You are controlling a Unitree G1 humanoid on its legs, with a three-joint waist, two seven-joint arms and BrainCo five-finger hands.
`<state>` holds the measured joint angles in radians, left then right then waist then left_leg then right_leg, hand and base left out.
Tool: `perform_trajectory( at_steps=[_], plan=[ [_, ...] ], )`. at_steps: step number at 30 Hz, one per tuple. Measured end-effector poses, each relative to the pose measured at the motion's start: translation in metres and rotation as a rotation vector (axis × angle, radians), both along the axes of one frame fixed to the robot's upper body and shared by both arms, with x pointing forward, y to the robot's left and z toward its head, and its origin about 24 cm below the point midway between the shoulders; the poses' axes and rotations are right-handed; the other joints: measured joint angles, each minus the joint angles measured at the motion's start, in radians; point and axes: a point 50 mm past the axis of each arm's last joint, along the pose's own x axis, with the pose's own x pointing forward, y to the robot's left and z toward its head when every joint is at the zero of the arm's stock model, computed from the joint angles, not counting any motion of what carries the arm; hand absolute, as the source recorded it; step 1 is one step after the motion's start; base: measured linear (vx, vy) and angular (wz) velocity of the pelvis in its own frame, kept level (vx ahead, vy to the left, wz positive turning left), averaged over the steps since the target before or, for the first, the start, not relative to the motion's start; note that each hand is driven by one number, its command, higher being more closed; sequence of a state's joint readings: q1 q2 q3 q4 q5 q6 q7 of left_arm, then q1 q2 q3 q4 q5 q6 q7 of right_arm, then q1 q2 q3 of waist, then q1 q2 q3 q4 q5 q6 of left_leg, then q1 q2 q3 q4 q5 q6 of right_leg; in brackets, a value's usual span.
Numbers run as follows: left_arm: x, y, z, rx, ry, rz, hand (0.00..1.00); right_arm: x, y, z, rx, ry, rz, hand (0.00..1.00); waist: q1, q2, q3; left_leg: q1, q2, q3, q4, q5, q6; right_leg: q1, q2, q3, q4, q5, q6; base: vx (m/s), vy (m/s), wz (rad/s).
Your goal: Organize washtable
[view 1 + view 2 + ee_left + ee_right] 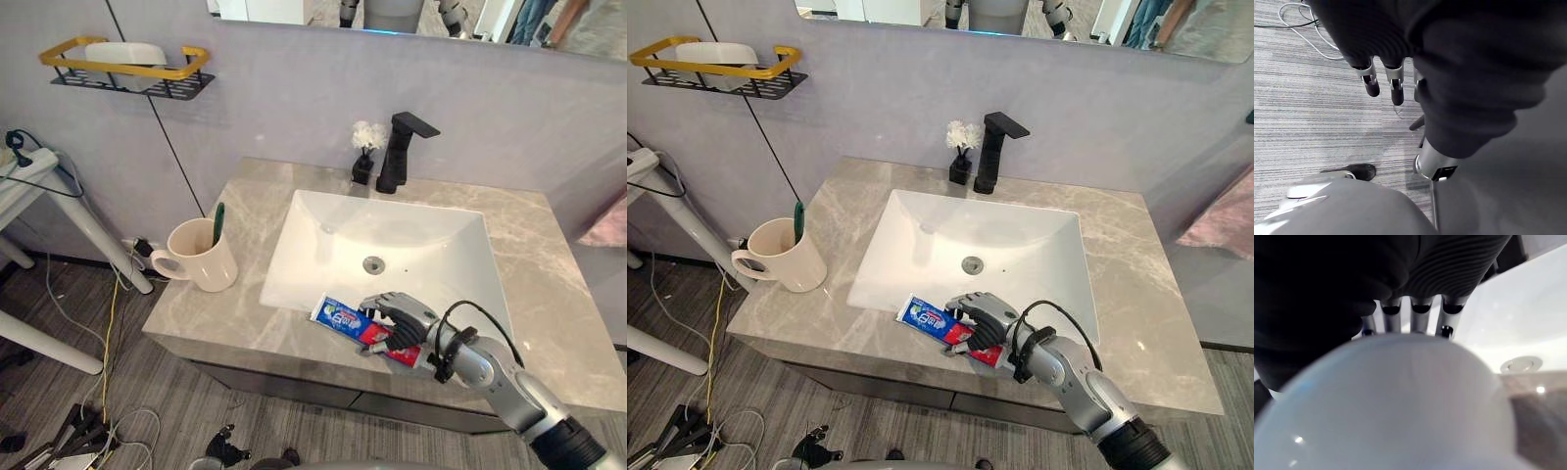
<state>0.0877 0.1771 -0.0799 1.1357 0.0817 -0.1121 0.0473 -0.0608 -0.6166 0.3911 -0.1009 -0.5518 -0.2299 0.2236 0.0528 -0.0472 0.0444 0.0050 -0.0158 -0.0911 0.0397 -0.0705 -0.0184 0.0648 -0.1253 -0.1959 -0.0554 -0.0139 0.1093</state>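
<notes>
We're curling our right hand (400, 321) around the red end of the toothpaste tube (340, 315). It's lying along the counter's (245, 323) front edge, long axis pointing left toward the cup (201, 257). Our left hand (1382, 81) is dangling loose-fingered over the floor (1312, 122).

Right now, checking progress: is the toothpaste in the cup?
No, the toothpaste lies at the sink's front rim, gripped by the right hand, far from the cup.

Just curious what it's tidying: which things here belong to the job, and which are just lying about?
Likely job: toothpaste tube in the right hand; cup; toothbrush inside it.
Lying about: faucet; flower vase; wall shelf.
</notes>
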Motion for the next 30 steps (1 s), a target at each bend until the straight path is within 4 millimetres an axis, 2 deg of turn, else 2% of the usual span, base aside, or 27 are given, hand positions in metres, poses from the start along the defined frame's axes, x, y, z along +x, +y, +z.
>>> perform_trajectory(
  at_steps=[2,15,18,22,24,26,27,28,30],
  plan=[
    [0.002,0.0,0.001,-0.003,-0.008,-0.001,0.0,0.001,-0.002,0.001,-0.002,-0.004,-0.008,1.0,0.017,-0.003,-0.001,-0.002,0.0,-0.002,0.0,0.0,0.0,0.0,0.0,-0.003,-0.002,0.0,0.0,0.0,0.0,0.04],
    [-0.001,0.002,0.0,-0.012,-0.007,0.044,0.0,0.004,-0.003,0.004,0.011,-0.013,-0.019,1.0,0.016,-0.008,-0.001,-0.004,0.0,-0.008,-0.001,0.0,0.0,0.0,0.0,-0.016,-0.003,0.0,0.0,0.0,0.0,0.0],
    [-0.004,0.007,0.001,-0.01,-0.011,0.109,0.0,0.004,-0.004,0.006,0.037,-0.019,-0.038,1.0,0.016,-0.009,-0.001,-0.004,0.0,-0.008,-0.003,0.0,0.0,0.0,0.0,-0.015,-0.003,0.0,0.0,0.0,0.0,0.0],
    [-0.013,0.016,0.001,-0.011,-0.032,0.284,0.0,0.001,-0.017,0.005,0.08,-0.029,-0.12,1.0,0.016,-0.01,0.0,-0.008,0.0,-0.009,-0.003,0.0,0.0,-0.002,0.0,-0.017,-0.005,0.0,0.0,0.0,0.0,0.0],
    [-0.018,0.031,0.006,0.021,-0.075,0.41,0.0,-0.004,-0.023,0.009,0.106,-0.056,-0.158,1.0,0.016,-0.007,0.001,-0.009,0.001,-0.009,-0.003,0.0,0.0,-0.002,0.001,-0.018,-0.005,0.0,0.0,0.0,0.0,0.0],
    [-0.015,0.047,0.016,0.055,-0.16,0.52,0.0,-0.009,-0.024,0.019,0.156,-0.094,-0.173,1.0,0.015,-0.004,0.001,-0.012,0.002,-0.01,-0.003,0.0,0.0,-0.002,0.001,-0.018,-0.005,0.0,0.0,0.0,0.0,0.0],
    [-0.011,0.066,0.03,0.106,-0.263,0.602,0.0,-0.014,-0.025,0.028,0.219,-0.133,-0.192,1.0,0.016,-0.003,0.001,-0.013,0.002,-0.012,-0.003,0.0,0.0,-0.002,0.002,-0.019,-0.004,-0.002,-0.001,0.0,0.0,0.0],
    [-0.009,0.07,0.034,0.114,-0.291,0.619,0.0,-0.015,-0.025,0.03,0.229,-0.141,-0.194,1.0,0.017,-0.003,0.001,-0.013,0.002,-0.013,-0.003,0.0,0.0,-0.002,0.001,-0.02,-0.003,-0.002,-0.001,-0.01,0.002,0.06],
    [0.003,0.102,0.071,0.218,-0.518,0.726,0.0,-0.02,-0.024,0.046,0.308,-0.218,-0.205,1.0,0.019,0.0,0.0,-0.014,0.001,-0.016,-0.003,0.0,0.0,-0.002,0.0,-0.022,0.002,-0.006,-0.003,0.0,0.002,0.04]
  ],
)
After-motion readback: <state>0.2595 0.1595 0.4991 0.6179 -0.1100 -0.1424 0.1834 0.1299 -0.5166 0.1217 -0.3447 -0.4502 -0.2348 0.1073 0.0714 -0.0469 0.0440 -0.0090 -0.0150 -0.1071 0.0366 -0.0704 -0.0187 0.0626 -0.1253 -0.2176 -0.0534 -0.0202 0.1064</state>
